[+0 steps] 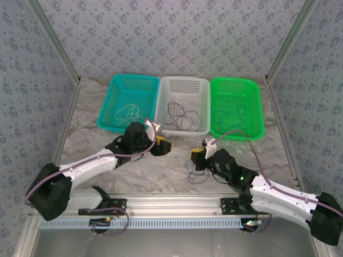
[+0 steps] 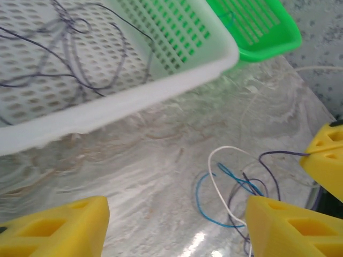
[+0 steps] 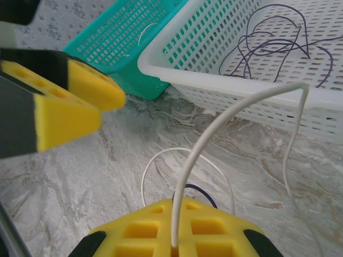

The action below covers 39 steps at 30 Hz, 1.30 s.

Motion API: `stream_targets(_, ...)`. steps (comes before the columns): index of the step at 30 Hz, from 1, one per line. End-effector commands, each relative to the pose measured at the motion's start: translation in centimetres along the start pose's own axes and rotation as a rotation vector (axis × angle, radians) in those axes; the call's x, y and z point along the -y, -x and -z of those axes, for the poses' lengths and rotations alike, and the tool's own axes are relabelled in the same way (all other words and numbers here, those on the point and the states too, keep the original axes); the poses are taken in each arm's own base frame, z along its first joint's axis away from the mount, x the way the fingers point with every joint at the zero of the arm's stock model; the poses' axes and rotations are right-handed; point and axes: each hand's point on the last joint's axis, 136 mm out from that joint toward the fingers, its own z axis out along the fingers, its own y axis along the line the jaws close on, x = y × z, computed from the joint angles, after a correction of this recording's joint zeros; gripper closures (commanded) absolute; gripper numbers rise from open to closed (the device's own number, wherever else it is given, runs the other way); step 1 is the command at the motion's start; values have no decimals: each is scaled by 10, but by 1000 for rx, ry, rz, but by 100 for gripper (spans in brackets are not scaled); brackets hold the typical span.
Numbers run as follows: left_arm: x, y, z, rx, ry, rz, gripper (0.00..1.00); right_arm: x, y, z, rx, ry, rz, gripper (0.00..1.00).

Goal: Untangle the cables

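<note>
A small tangle of cables (image 1: 194, 174) lies on the marble table in front of the white basket: a blue loop (image 2: 206, 208), a white cable (image 2: 216, 182) and dark strands (image 2: 268, 176). My right gripper (image 3: 177, 214) (image 1: 197, 156) is shut on the white cable (image 3: 214, 128), which rises from the seam of its yellow pads in an arc towards the white basket. My left gripper (image 2: 177, 235) (image 1: 163, 145) hovers just left of the tangle, open, with part of the tangle in view between its yellow fingers (image 2: 59, 230).
Three baskets stand side by side at the back: teal (image 1: 115, 85), white (image 1: 185, 81) and green (image 1: 257, 101), each with thin loose wires inside. The white basket's front rim (image 2: 134, 101) is close ahead of both grippers, which stand near each other.
</note>
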Motion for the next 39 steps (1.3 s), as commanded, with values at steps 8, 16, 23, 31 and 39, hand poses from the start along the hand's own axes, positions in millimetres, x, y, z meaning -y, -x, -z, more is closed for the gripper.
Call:
stream_targets(8,27,-12,-36,-35,-98,82,39,-6,9,2,45,38,-14,90)
stream_targets(16,36,-21,-58,-83,-118,98,63,-4,9,4,67,38,-22,90)
stream_targets(23,38,-13,-51,-47,-109,82,97,7,0,5,50,-5,-33,83)
stream_targets(31,37,-17,-32,-92,-61,23,100,63,-29,20,-74,-312,-86,41)
stream_targets(39,46,-7,-2,-77,-40,-42,100,55,-19,22,-60,-288,-27,21)
